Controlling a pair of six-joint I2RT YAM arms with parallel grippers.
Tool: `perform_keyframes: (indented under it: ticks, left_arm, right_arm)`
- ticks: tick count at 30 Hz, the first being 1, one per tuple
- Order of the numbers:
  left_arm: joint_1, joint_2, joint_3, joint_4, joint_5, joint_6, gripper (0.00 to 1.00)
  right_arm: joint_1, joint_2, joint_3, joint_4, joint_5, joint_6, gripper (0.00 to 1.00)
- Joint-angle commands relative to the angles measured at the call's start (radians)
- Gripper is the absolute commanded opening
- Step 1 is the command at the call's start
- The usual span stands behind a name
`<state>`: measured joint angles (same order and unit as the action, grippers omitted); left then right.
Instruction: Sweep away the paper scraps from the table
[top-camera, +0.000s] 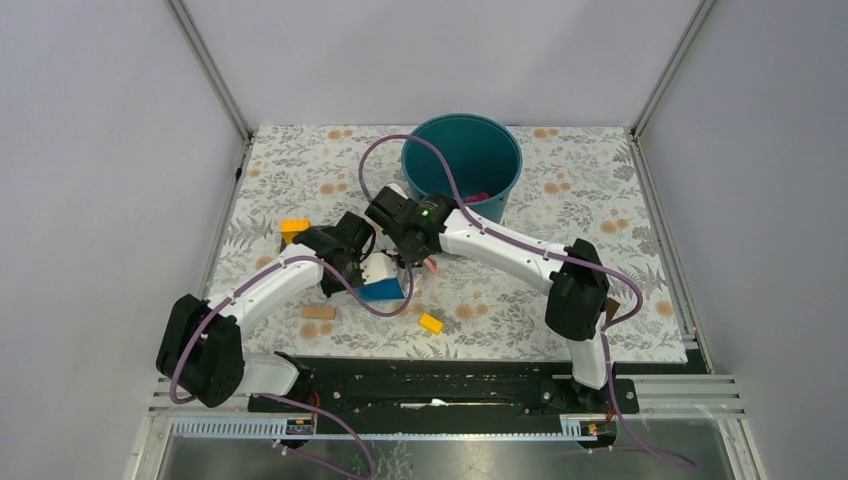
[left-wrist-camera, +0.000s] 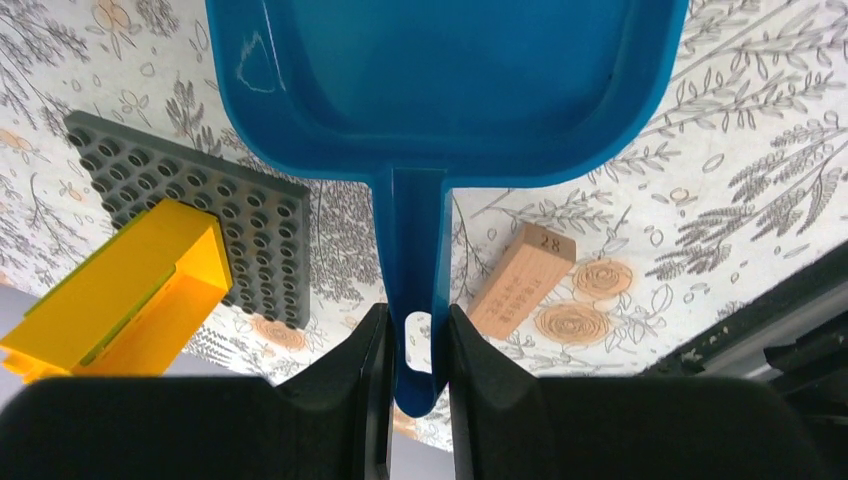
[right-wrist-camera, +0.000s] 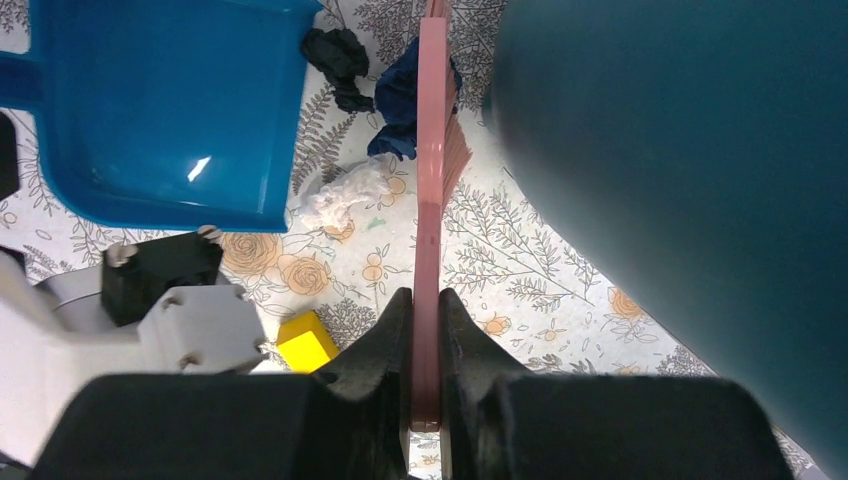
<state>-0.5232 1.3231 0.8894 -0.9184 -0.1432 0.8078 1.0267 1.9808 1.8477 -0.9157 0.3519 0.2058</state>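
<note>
The right end effector (right-wrist-camera: 425, 325), grasping the brush (right-wrist-camera: 432, 150), should flick the paper scraps (right-wrist-camera: 345, 195) into the dustpan (right-wrist-camera: 160, 100) that the left end effector (left-wrist-camera: 410, 340) grips.

1. Plain pale lavender-grey walls (top-camera: 100, 150) box in the table (top-camera: 300, 160) on the left, back and right, so it's basically a little booth.
2. A silver aluminium left post (top-camera: 210, 70) and right post (top-camera: 670, 65) run up the two back corners, splaying outward in the overhead view.
3. Along the near edge there's a black mounting rail (top-camera: 440, 385) sitting on silver slotted extrusions (top-camera: 700, 392).
4. Nearer than that is a dull metal sheet (top-camera: 480, 455) with faint reflections.
5. The light is soft, even and a bit cool.
</note>
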Motion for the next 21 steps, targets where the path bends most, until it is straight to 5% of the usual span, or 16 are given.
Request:
perform_keyframes:
  ticks: [1, 21]
  left_arm:
    - [-0.016, 0.023, -0.001, 0.111, 0.038, -0.054, 0.00]
    - [-0.037, -0.016, -0.068, 0.213, 0.100, -0.152, 0.00]
  right_arm:
    - [0.007, 0.008, 0.027, 0.036, -0.127, 0.020, 0.00]
    - [-0.028, -0.007, 0.123, 0.061, -0.370, -0.035, 0.00]
